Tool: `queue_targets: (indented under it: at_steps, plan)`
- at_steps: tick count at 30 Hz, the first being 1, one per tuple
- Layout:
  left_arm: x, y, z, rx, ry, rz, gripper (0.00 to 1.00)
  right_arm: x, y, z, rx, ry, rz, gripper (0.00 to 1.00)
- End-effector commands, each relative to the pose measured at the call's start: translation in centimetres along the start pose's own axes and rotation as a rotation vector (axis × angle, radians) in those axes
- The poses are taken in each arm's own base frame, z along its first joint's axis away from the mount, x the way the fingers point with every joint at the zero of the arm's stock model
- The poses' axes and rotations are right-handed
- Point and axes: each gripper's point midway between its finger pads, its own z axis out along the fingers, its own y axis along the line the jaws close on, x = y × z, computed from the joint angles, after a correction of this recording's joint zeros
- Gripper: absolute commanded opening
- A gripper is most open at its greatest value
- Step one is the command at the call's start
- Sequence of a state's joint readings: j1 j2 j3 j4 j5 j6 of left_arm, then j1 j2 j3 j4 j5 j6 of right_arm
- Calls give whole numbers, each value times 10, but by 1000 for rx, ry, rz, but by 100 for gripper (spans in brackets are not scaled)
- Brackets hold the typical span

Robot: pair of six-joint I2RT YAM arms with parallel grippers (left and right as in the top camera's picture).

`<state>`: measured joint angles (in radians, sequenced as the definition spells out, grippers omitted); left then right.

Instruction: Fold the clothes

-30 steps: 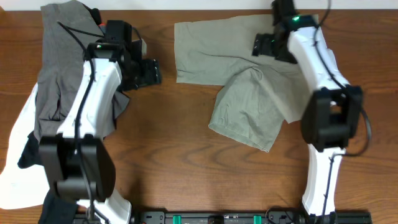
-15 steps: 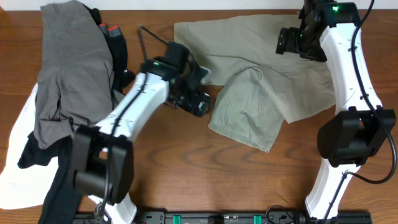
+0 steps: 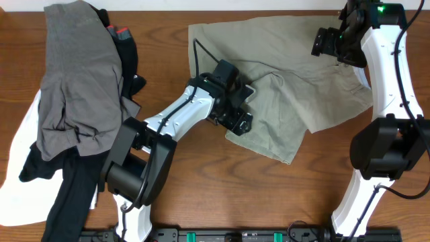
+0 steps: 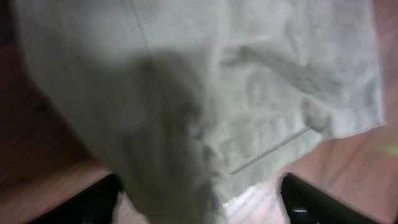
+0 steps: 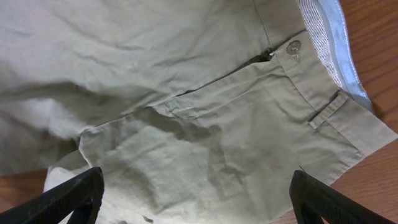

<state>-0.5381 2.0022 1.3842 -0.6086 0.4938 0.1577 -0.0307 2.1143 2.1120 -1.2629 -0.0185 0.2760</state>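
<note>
Both left hand (image 3: 242,121) and right hand (image 3: 321,44) spread wide over the shorts (image 3: 222,50)

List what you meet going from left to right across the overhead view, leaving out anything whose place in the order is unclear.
Gray garment → left claw → right claw. The khaki shorts spread beneath both claws, so they are left out.
</note>
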Motion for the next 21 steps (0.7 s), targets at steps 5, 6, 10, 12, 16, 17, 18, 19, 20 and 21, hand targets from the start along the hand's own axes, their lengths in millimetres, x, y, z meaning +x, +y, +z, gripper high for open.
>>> queue_targets:
  at_steps: [5,6,10,12,16,17,18,19,20,21]
  plan:
    - [2,15,-6,-48,2,-135,6,1,0,3,-6,8,-29,93]
    - [3,15,-8,-48,7,-148,6,1,0,3,-5,9,-29,93]
    - [9,20,-28,-64,40,-194,6,1,-2,3,-3,11,-25,93]
    - [15,33,-45,-127,61,-225,6,1,-2,3,-4,11,-24,93]
    - [19,72,-84,-319,67,-249,6,2,-3,3,-2,15,-23,94]
    - [18,83,-94,-372,58,-250,6,2,-3,3,-2,16,-23,94]
    - [16,93,-103,-416,48,-246,6,3,-3,3,-1,18,-23,95]
    - [13,104,-112,-459,32,-235,6,3,-3,3,-1,20,-23,95]
    - [10,113,-118,-493,15,-230,6,4,-3,3,0,22,-23,95]
    - [7,122,-123,-528,-5,-229,6,4,-3,3,0,24,-23,95]
